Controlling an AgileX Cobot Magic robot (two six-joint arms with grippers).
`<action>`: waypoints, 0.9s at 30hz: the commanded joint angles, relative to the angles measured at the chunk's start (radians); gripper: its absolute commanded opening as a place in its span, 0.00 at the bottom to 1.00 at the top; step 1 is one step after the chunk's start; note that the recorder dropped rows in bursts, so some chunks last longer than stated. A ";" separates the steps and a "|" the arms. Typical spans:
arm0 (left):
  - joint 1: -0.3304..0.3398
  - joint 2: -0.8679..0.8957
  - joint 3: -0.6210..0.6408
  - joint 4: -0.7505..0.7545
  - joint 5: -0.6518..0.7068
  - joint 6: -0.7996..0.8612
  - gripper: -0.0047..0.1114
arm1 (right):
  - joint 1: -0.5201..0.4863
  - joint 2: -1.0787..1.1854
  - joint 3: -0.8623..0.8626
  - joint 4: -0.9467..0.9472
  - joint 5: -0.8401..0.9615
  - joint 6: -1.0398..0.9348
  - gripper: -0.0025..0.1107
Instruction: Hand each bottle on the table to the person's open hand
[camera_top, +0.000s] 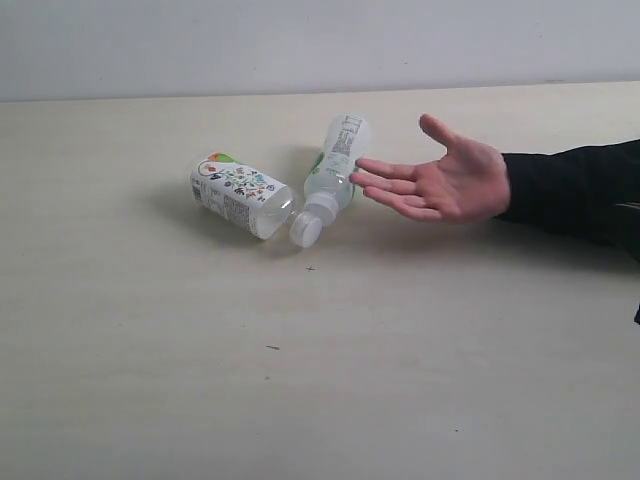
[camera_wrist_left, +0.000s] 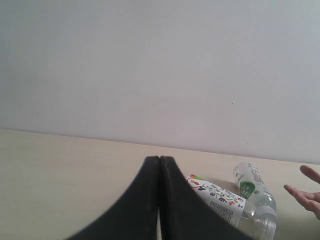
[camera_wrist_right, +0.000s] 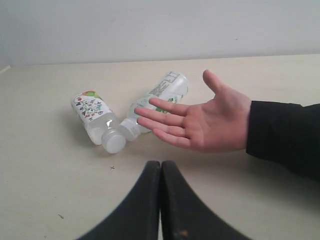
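Exterior view shows a bare, palm-up human hand (camera_top: 445, 185) on a black-sleeved arm, held low over the pale cream tabletop (camera_top: 300, 380), presumably to receive. A slim clear white-capped plastic bottle (camera_top: 334, 170) lies on its side just beside the hand's fingertips. A stubby white printed-label bottle (camera_top: 243, 195) lies beyond it, farther from the hand. The left tool (camera_wrist_left: 159, 165) and the right tool (camera_wrist_right: 161, 167) are both pressed together, pinching nothing.
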 joint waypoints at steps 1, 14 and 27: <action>-0.002 -0.005 0.000 -0.004 -0.003 0.000 0.04 | -0.005 -0.002 0.004 0.001 -0.008 -0.001 0.02; -0.002 -0.005 0.000 -0.004 -0.003 0.000 0.04 | 0.029 -0.022 0.004 0.001 -0.012 -0.001 0.02; -0.002 -0.005 0.000 -0.004 -0.003 0.000 0.04 | 0.029 -0.357 0.004 0.001 -0.008 -0.001 0.02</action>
